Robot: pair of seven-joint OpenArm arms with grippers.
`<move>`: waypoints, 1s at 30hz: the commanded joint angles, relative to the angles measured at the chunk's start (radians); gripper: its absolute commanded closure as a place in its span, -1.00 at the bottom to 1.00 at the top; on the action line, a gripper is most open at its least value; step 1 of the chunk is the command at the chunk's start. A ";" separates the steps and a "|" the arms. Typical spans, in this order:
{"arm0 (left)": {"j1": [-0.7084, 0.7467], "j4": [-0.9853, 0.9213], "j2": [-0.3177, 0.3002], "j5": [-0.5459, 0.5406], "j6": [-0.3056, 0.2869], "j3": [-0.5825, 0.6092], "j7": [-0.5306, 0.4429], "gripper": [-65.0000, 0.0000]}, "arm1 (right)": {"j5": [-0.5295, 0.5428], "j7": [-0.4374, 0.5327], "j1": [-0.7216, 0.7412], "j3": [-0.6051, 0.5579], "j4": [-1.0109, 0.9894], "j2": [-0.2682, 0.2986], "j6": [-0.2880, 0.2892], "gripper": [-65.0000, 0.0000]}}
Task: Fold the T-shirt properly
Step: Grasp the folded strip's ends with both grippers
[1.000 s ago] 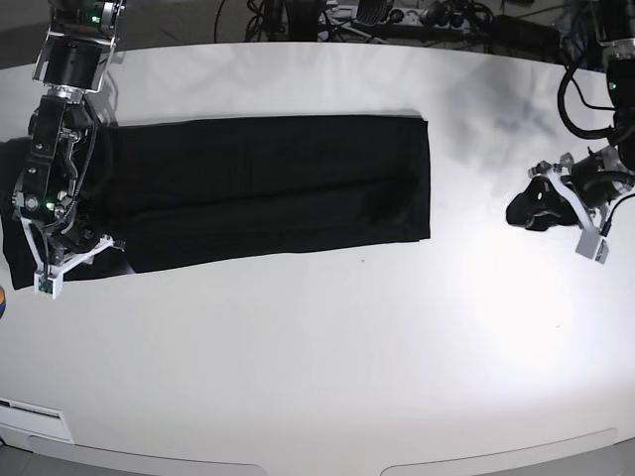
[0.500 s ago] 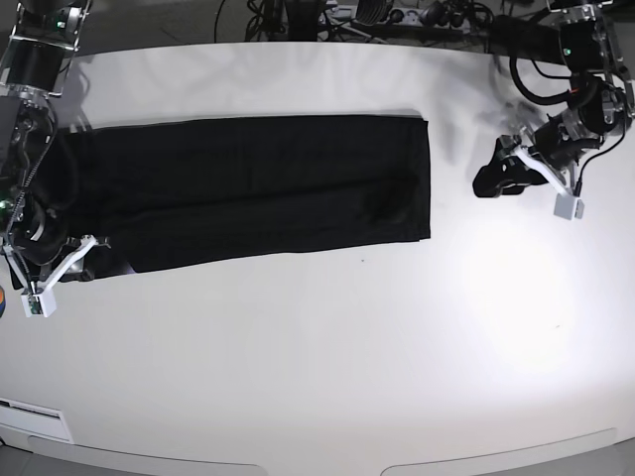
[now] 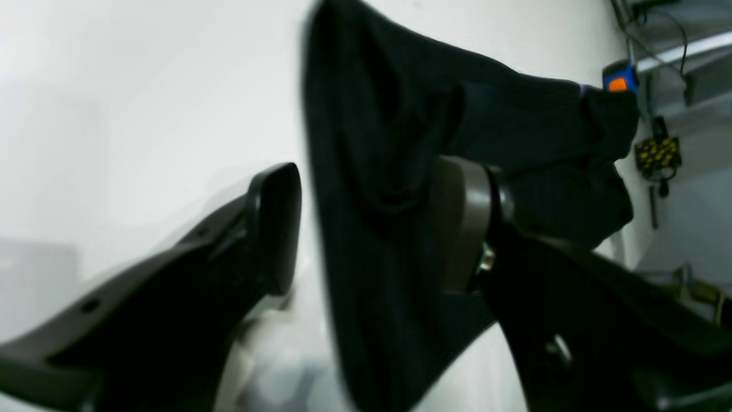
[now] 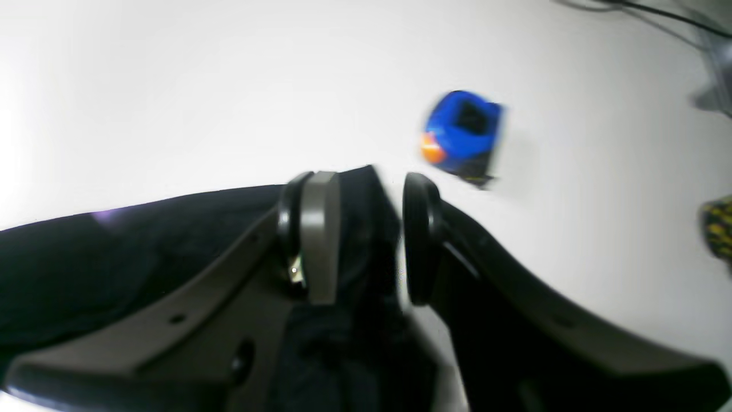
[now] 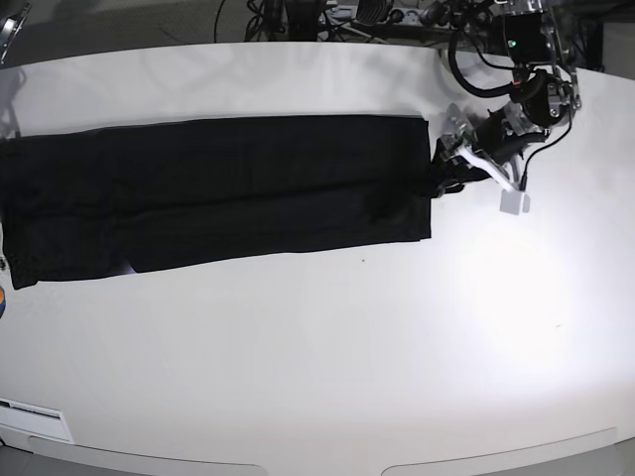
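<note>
The black T-shirt point(image 5: 228, 188) lies as a long flat strip across the white table point(image 5: 317, 377), plain side up. My left gripper point(image 5: 444, 171) is at the strip's right edge. In the left wrist view the left gripper point(image 3: 369, 229) is open, with the cloth edge point(image 3: 366, 143) hanging between its fingers. My right arm is out of the base view, off the left side. In the right wrist view the right gripper point(image 4: 370, 229) is part open, high above a corner of the cloth point(image 4: 114, 257).
A blue and orange tape measure point(image 4: 463, 137) lies on the table just past the shirt's left corner, and its edge shows in the base view point(image 5: 2, 302). A yellow-black item point(image 3: 657, 154) sits off the table edge. Cables point(image 5: 327, 15) run along the back.
My left arm has swung from the table's right side to the shirt's right edge. My right arm has moved left off the shirt and out of the base view.
</note>
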 commanded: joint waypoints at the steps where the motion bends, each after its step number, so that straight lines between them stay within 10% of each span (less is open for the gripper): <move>1: -0.013 0.013 0.001 0.017 0.012 0.013 -0.005 -0.14 | 0.024 0.011 0.019 0.025 0.016 0.039 0.003 0.33; 16: -0.073 0.011 0.114 0.152 0.029 0.151 -0.034 -0.08 | 0.060 -0.013 0.019 0.063 0.015 0.080 0.018 0.33; 21: -0.079 0.011 0.108 0.264 0.120 0.148 -0.093 1.00 | 0.079 -0.014 0.019 0.063 0.015 0.080 0.018 0.33; 30: -0.112 0.011 0.036 0.335 0.102 0.077 -0.100 1.00 | 0.568 -0.157 0.019 0.063 0.015 0.019 0.219 0.37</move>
